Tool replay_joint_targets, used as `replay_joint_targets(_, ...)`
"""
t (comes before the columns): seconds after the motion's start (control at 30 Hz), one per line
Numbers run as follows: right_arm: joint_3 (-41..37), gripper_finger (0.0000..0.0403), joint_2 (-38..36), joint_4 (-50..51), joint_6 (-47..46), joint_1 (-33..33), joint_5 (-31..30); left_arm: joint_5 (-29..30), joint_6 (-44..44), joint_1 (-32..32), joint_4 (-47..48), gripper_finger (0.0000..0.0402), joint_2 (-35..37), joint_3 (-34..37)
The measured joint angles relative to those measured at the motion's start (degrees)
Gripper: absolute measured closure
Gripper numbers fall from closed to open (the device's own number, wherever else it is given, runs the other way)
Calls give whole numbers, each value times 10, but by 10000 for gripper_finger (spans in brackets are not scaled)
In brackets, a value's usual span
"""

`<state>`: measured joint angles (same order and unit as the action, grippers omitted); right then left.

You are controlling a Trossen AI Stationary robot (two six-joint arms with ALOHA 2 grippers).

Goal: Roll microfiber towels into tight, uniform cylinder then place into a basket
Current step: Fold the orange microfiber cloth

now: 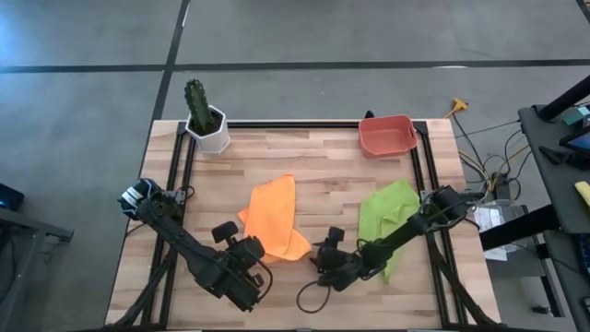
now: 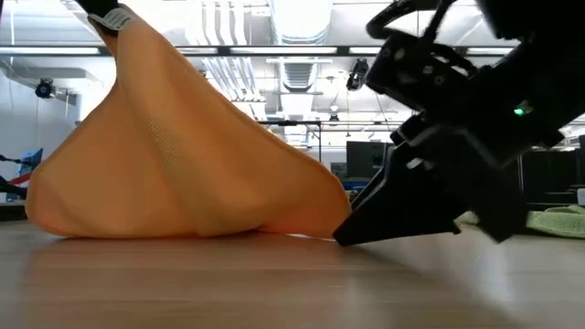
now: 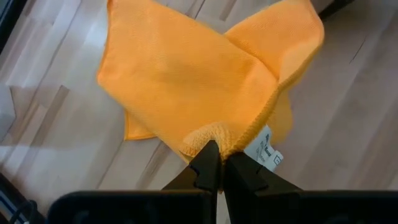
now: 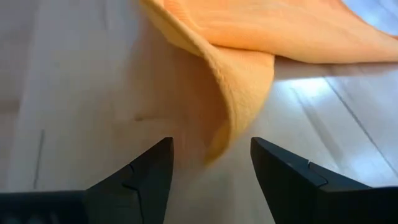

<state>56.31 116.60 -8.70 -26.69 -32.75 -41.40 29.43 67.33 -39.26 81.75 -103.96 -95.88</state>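
While the left gripper (image 3: 217,163) pinches a corner of the orange towel (image 1: 275,219) with its fingers clamped shut and lifts it into a peak, the right gripper (image 4: 211,163) stands with its jaws apart at the cloth's other near corner, low over the table (image 1: 323,157) and not yet gripping. Right of the orange towel lies the green towel (image 1: 387,210), crumpled. Beyond the green towel, the basket (image 1: 386,136) holds nothing. Neither towel looks rolled, so I judge nearly all the work remains.

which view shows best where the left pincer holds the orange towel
The left wrist view: the left pincer is shut on the orange towel at its corner by the tag. The high view shows it small, the low view only the lifted cloth, the right wrist view just a fold.
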Motion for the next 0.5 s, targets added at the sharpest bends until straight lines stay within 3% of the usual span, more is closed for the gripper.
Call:
replay_joint_targets(0.3, 15, 201, -2, 26, 23, 2, -10, -2, 0, -5, -13, 402, 0, 12)
replay_joint_targets(0.5, 9, 259, -2, 26, 36, 7, -23, -7, 5, -6, -21, 402, 0, 23)
